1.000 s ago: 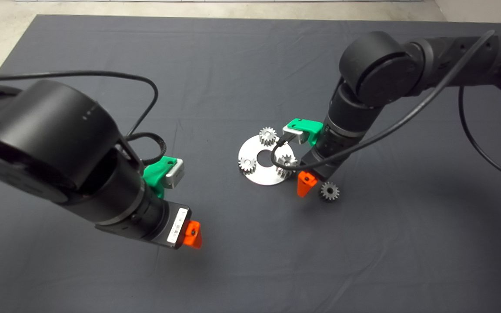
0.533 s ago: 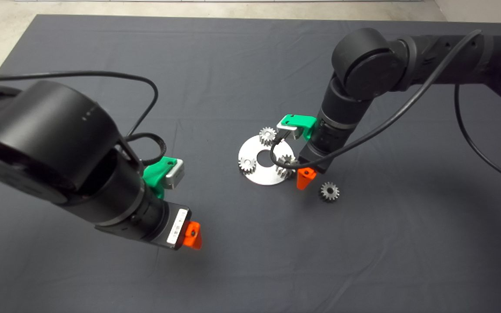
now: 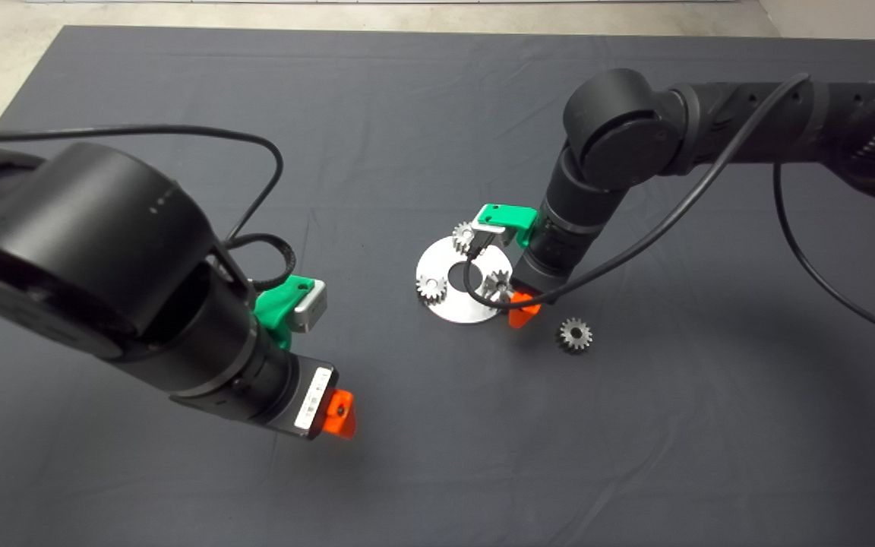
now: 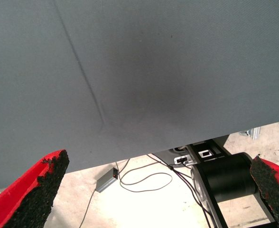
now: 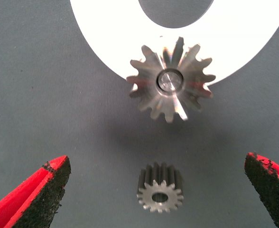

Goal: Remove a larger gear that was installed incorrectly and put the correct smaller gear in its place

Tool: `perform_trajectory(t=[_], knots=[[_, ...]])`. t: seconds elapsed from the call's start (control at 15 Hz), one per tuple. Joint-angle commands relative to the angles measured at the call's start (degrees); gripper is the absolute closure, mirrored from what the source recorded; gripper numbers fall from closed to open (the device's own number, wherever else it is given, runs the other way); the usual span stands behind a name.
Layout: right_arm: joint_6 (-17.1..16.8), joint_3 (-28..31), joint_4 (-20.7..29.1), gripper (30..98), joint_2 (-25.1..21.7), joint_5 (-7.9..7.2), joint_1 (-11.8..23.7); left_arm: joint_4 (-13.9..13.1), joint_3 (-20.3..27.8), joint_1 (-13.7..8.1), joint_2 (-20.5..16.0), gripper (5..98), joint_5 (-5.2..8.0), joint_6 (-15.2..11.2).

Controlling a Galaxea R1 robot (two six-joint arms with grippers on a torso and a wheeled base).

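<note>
A silver ring plate (image 3: 453, 308) lies mid-mat with three gears on it. The larger gear (image 3: 497, 285), long-toothed, sits on a pin at the plate's right edge and also shows in the right wrist view (image 5: 170, 83). The smaller gear (image 3: 574, 334) lies loose on the mat to the plate's right; it also shows in the right wrist view (image 5: 159, 194). My right gripper (image 3: 517, 305) hovers above the larger gear, open wide and empty (image 5: 156, 161). My left gripper (image 3: 339, 414) hangs open and empty over the mat's front left (image 4: 158, 159).
Two small silver gears (image 3: 468, 235) (image 3: 431, 286) sit on the plate's far and left sides. The right arm's cable (image 3: 475, 292) loops over the plate. The left wrist view shows the mat's edge (image 4: 187, 142) and floor with cables beyond.
My right gripper has moved left and a little away, from beside the loose smaller gear to above the larger gear on the plate. The left arm has barely shifted.
</note>
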Motion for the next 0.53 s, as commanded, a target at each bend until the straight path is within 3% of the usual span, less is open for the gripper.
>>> perform_trajectory(t=[0.0, 0.47], knots=[[-0.76, -1.46, -5.98, 31.6, 1.37, -6.66, -1.51, -0.02, 0.7, -0.67, -0.01, 5.4, 0.23, 0.22], [-0.76, -5.5, -7.64, 31.6, 4.33, -6.57, -2.74, -0.02, 1.14, -0.59, 0.25, 5.4, 0.14, 0.22]])
